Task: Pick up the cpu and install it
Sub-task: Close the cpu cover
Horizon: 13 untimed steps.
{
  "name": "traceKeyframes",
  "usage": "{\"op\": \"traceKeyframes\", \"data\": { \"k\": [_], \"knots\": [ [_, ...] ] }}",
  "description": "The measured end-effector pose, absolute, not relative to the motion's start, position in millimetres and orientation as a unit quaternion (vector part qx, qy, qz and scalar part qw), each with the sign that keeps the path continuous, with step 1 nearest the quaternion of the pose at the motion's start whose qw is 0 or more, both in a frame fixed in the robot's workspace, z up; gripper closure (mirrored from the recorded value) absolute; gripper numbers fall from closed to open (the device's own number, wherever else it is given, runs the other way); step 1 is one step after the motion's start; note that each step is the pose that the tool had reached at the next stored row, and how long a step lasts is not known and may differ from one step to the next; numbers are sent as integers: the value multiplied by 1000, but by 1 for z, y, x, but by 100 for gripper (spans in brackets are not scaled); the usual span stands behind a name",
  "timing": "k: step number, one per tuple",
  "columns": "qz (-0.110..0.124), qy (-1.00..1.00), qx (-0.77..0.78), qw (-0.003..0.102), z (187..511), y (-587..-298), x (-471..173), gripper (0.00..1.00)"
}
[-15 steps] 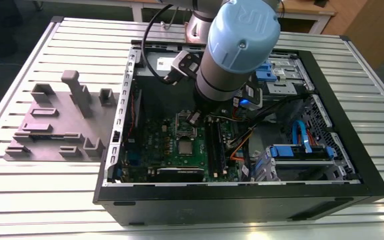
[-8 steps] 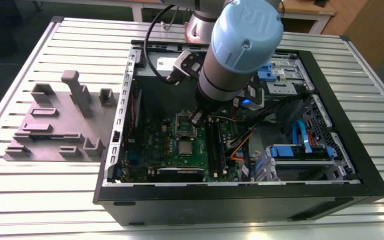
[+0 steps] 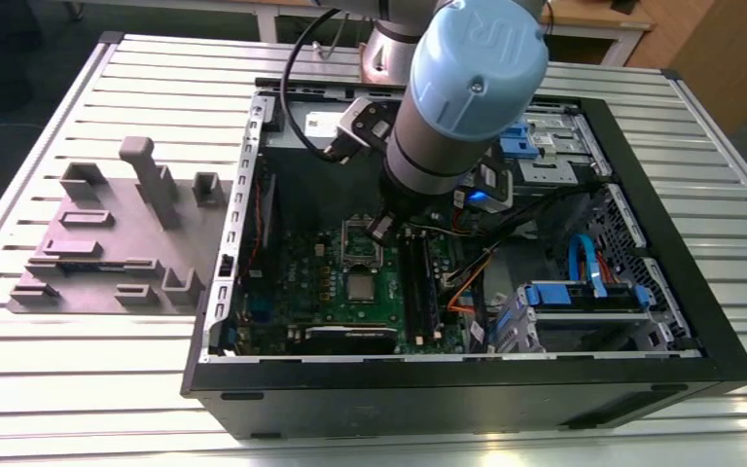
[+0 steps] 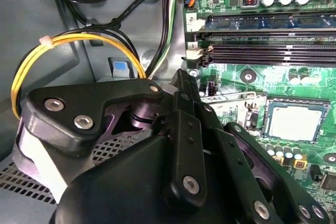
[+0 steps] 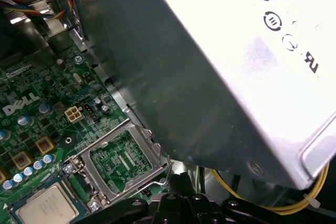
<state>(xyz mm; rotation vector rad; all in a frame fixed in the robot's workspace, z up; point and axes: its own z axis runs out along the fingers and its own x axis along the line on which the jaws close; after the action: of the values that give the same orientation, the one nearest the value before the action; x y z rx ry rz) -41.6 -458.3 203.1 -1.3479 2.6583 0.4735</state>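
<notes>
The cpu (image 3: 365, 288), a silver square chip, lies flat in its socket on the green motherboard inside the open computer case (image 3: 478, 375). It also shows in both wrist views (image 4: 294, 123) (image 5: 47, 209). Beside it the socket's metal load plate (image 5: 102, 141) stands hinged open over the board. My gripper (image 3: 380, 229) reaches down into the case just beyond that plate, apart from the cpu. In both wrist views the gripper (image 4: 182, 77) (image 5: 177, 179) looks shut with nothing visible between its fingers. A thin wire lever (image 5: 167, 169) runs right by its tips.
The silver power supply box (image 5: 236, 51) sits close beside the gripper. Black memory slots (image 4: 268, 53) run beside the socket, and yellow cables (image 4: 79, 38) loop near the case wall. A blue drive cage (image 3: 582, 297) stands at the exterior view's right, a grey fixture block (image 3: 114, 243) at its left.
</notes>
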Motion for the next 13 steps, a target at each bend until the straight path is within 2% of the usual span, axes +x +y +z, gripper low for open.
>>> {"op": "traceKeyframes", "data": {
  "k": [13],
  "knots": [
    [157, 879, -446, 62, 199, -458, -42, 89]
  ]
}}
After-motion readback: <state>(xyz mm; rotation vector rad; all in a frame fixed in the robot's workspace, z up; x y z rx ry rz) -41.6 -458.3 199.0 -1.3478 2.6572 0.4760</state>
